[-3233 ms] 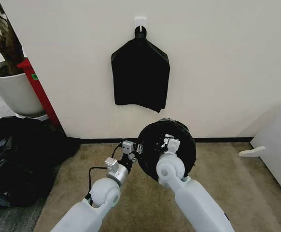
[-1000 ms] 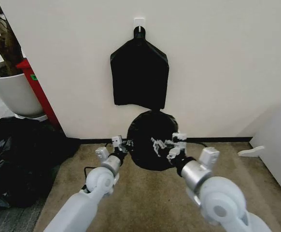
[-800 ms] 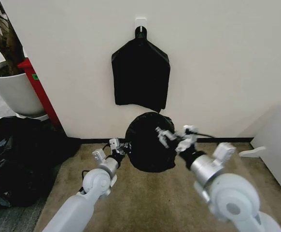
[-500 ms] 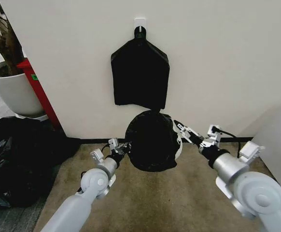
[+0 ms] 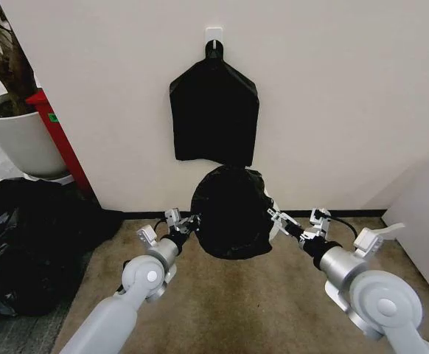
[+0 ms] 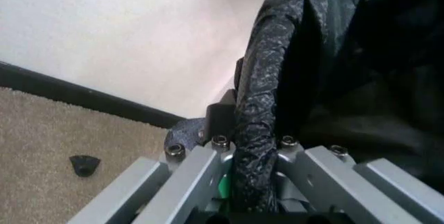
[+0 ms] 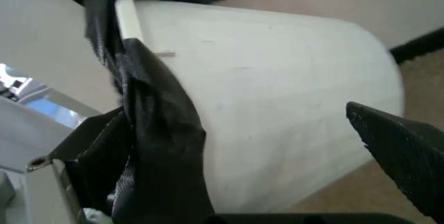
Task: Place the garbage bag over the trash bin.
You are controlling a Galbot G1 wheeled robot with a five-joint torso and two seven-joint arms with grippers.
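**Bag over bin, both hands at rim**

One bag (image 5: 229,214): thin, glossy, crinkled black plastic, draped over one bin (image 7: 263,104), a smooth white bucket held tipped above the carpet, by the wall. L hand (image 5: 186,220) closed on a twisted strand of bag at the bin's left edge. R hand (image 5: 279,219) at the right edge w/ fingers spread, bag bunched along the rim beside it. One flat black bundle (image 5: 214,110) hangs on a white hook (image 5: 214,34) above. No legible writing.
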